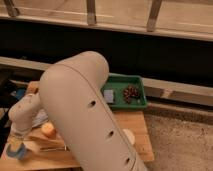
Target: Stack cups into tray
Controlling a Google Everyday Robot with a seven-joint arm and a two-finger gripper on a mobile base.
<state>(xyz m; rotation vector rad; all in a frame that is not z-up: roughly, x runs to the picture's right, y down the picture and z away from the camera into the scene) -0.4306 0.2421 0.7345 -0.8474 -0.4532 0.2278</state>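
Observation:
The green tray (141, 102) sits at the table's far right edge, with a small grey-blue square item and a dark brown clump inside it. A white cup (129, 136) peeks out from behind my big white arm on the table's right side. The light-blue cup (16, 151) stands at the table's front left corner. My gripper (15, 143) hangs from the wrist at a slant down onto this cup, right above or around it. Whether it has hold of the cup is not visible.
My thick upper arm (82, 115) blocks the middle of the wooden table (142, 142). An orange round item (48, 130) lies right of the gripper, and a blue object (20, 93) sits at the back left. A dark wall with a rail runs behind the table.

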